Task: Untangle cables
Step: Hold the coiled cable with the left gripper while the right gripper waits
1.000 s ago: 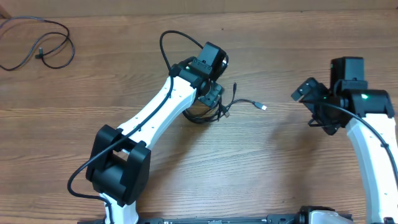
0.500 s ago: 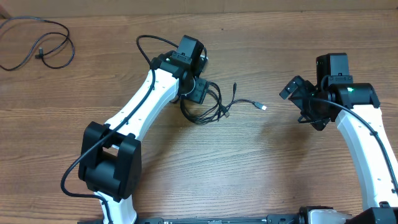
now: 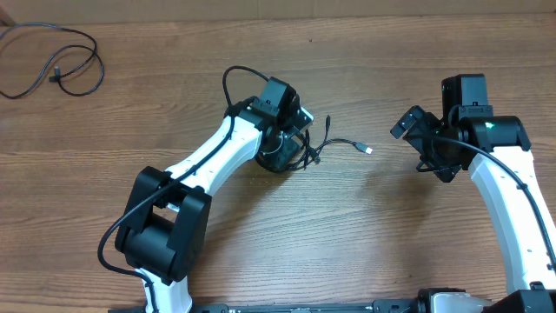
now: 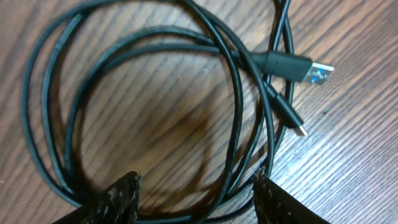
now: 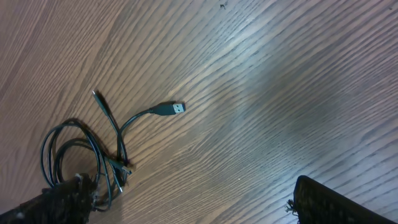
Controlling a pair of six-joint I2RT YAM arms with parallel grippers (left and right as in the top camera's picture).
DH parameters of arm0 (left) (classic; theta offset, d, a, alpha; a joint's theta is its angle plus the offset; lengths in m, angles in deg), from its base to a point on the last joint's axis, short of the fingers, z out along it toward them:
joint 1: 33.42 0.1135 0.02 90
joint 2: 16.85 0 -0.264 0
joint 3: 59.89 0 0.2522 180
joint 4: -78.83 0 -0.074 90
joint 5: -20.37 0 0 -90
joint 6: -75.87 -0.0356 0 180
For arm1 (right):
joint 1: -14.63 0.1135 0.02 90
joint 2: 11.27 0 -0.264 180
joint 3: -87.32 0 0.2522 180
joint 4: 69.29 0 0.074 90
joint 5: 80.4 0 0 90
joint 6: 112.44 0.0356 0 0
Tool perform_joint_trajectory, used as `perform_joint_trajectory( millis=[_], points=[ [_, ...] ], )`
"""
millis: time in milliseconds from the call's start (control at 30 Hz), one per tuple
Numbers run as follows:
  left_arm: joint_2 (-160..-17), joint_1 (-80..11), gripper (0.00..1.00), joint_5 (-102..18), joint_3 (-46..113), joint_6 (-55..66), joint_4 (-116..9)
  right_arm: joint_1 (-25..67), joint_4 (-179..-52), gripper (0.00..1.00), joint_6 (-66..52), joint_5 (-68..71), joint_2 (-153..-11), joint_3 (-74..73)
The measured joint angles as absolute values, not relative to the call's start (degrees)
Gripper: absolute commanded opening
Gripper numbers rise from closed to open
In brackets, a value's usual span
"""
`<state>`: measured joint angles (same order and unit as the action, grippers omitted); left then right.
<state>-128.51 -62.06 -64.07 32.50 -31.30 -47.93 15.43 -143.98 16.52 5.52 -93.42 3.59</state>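
A tangled coil of thin black cables [image 3: 295,158] lies at the table's middle, with one strand ending in a silver USB plug [image 3: 367,150]. My left gripper [image 3: 280,146] hangs right over the coil. In the left wrist view the cable loops [image 4: 155,93] fill the frame, with the USB plug [image 4: 316,71] and a small plug [image 4: 298,129] at the right. The left gripper [image 4: 196,199] is open, its fingers either side of the lowest strands. My right gripper [image 3: 427,148] is open and empty to the right of the USB plug. Its wrist view shows the coil [image 5: 87,155] and the plug [image 5: 176,107].
A separate thin black cable [image 3: 54,63] lies in loose loops at the table's far left corner. The left arm's own thicker black cable [image 3: 233,74] arcs above its wrist. The table is bare brown wood [image 3: 373,235].
My left gripper swung left off the coil, then came back right and down over it. My right arm shifted slightly left early on, then stayed still.
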Motion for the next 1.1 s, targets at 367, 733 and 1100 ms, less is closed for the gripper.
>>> perform_joint_trajectory(
  millis=[367, 733, 1100],
  points=[
    [-128.5, -62.1, 0.51, -63.1, 31.1, -32.6, -52.2, 15.4, -143.8, 1.00, 16.6, 5.5, -93.4, 3.6],
    [-128.5, -62.1, 0.51, -61.6, 28.6, -32.6, -54.5, 15.4, -143.0, 1.00, 16.6, 5.5, -93.4, 3.6],
    [-128.5, -62.1, 0.39, -61.4, 22.9, -32.6, -62.9, 15.4, -142.5, 1.00, 16.5, 5.5, -93.4, 3.6]
  ],
)
